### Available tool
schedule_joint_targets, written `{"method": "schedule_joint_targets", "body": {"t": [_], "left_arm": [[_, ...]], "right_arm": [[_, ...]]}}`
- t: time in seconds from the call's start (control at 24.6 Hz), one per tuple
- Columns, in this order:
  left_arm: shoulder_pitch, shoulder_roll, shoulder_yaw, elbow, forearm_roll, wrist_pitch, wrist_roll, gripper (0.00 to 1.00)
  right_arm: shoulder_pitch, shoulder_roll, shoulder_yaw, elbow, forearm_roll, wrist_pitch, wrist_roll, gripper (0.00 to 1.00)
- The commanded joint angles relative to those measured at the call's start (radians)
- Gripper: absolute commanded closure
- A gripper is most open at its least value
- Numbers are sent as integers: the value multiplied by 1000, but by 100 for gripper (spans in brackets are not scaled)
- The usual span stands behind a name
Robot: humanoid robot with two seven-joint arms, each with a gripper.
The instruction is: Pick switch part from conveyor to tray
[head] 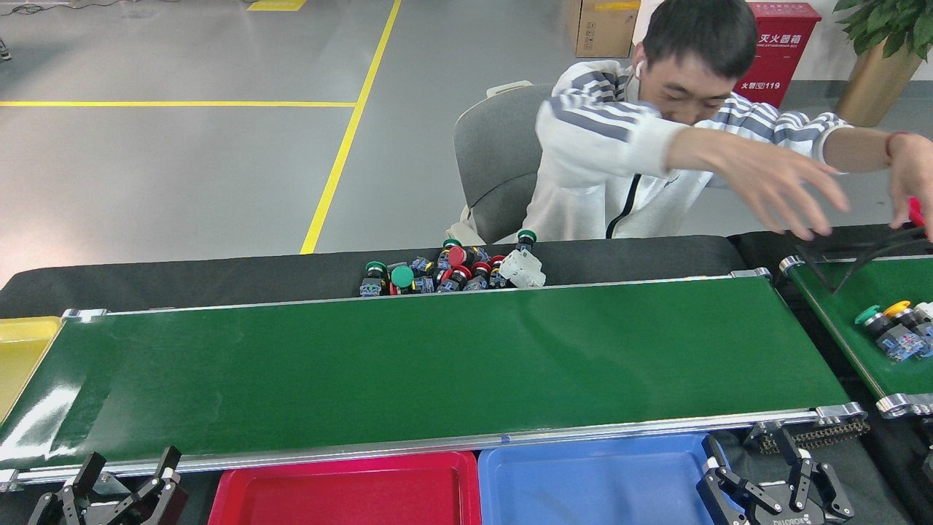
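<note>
1. The long, wide glossy dark-green conveyor belt with silver aluminium side rails (437,364) runs across the view, and its surface is bare
2. Switch parts with green and red round caps (452,271) lie heaped on the black cloth just beyond the far rail, not on the belt
3. More switch parts with green and yellow caps (898,329) sit on the narrower green belt (860,292) at the right
4. The left black gripper (124,477) rests at the lower left beside the near rail, fingers spread and holding nothing
5. The right black gripper (765,481) sits at the lower right, over the corner of the blue plastic tray (583,481), fingers apart and empty
6. A red plastic tray (350,492) lies beside the blue one; a yellow tray (18,357) sits at the belt's left end
7. A seated person in a white striped jacket (605,168) reaches toward the narrow belt
</note>
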Motion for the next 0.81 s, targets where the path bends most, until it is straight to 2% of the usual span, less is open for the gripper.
{"method": "schedule_joint_targets", "body": {"t": [0.0,0.08,0.24,0.37,0.45,0.77], "left_arm": [[-8,22,12,-13,3,-6,15,0],[-5,58,8,-13,2,-9,30,0],[-7,54,16,-13,36,-17,33,0],[-2,51,22,-13,69,-126,35,0],[-3,54,46,-13,88,-157,41,0],[-10,49,62,-12,95,-149,39,0]], "right_arm": [[-2,-10,-5,-7,-4,-11,0,1],[-2,-10,-3,-7,2,-13,12,1],[0,-10,-3,-7,19,-5,84,1],[1,-4,-3,-6,24,1,113,1],[-2,-2,-3,-6,24,3,113,1],[-34,-9,-14,56,28,16,113,1]]}}
